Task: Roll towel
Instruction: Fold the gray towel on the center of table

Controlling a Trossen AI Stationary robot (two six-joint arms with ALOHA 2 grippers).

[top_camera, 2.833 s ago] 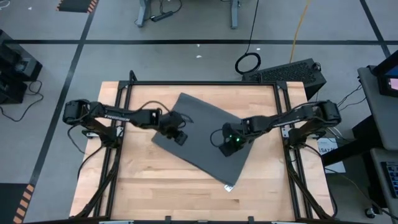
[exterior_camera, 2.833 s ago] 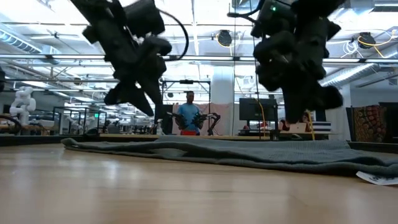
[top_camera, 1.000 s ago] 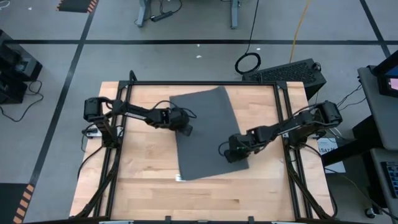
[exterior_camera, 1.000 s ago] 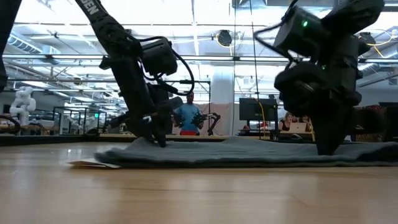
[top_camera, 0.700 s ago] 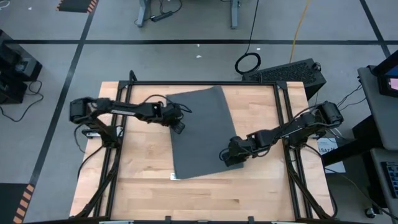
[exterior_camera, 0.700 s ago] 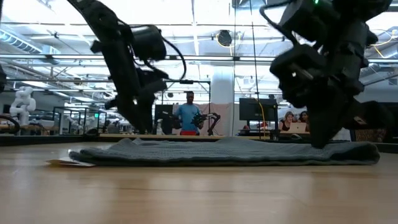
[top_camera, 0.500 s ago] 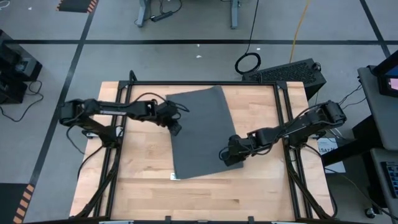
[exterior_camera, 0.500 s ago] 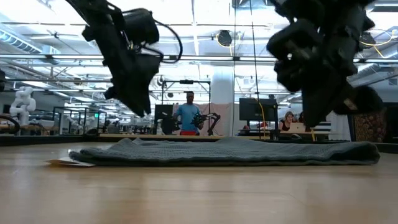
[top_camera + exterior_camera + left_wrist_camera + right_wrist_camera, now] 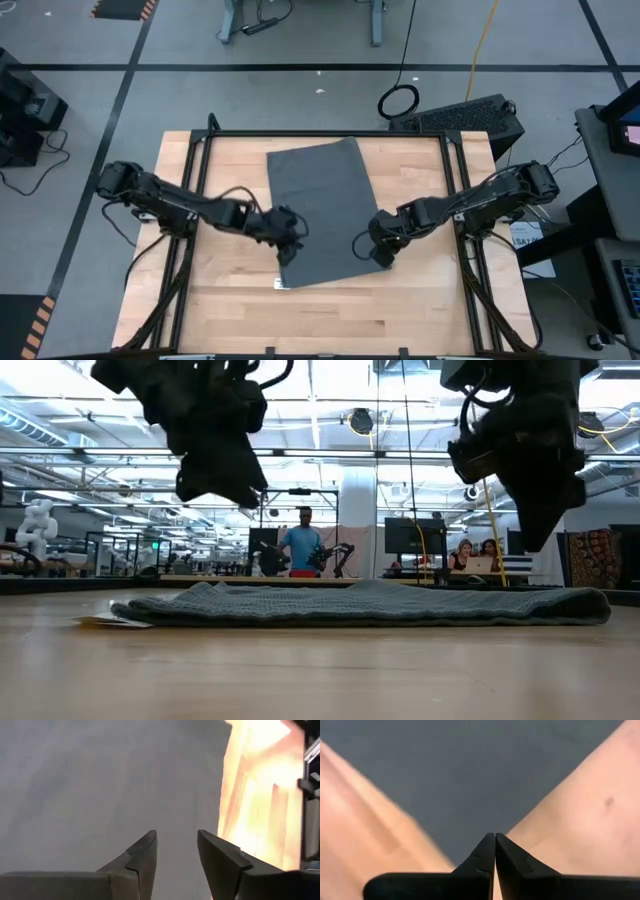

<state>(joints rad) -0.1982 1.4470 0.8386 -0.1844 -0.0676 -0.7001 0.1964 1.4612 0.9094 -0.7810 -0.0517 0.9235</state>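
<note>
Lying flat, towel point(image 9: 320, 210) — below part-open left gripper point(image 9: 290, 243), shut right gripper point(image 9: 383, 254).

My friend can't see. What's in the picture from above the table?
A dark grey towel lies flat and unrolled on a wooden table. Two black robot arms reach in, the left claw and right claw over its near corners.

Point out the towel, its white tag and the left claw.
towel point(image 9: 320, 205), high view, middle of the cloth.
white tag point(image 9: 281, 284), high view, the tag itself.
left claw point(image 9: 176, 851), left wrist view, between its fingertips.
</note>
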